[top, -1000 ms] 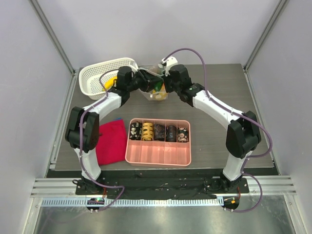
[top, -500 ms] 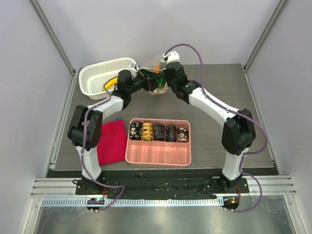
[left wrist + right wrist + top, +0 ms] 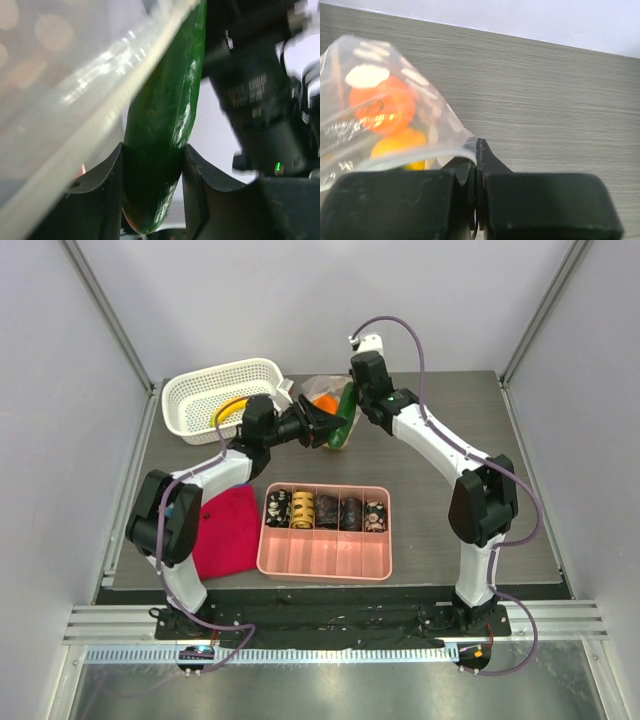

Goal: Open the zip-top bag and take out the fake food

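The zip-top bag hangs at the back centre, clear with cream spots, with orange pieces inside. My right gripper is shut on the bag's edge, and its wrist view shows the bag with an orange piece and a yellow-orange one. My left gripper is shut on the long green piece, beside the bag. The left wrist view shows the green piece between the jaws and the bag at the left. A yellow banana lies in the white basket.
A pink tray with dark patterned cylinders stands in front of the arms' work area. A red cloth lies at the near left. The basket stands at the back left, close to my left arm.
My left gripper has drawn the green piece out of the bag, toward the right and front. My right gripper has moved back and up with the bag's edge held.
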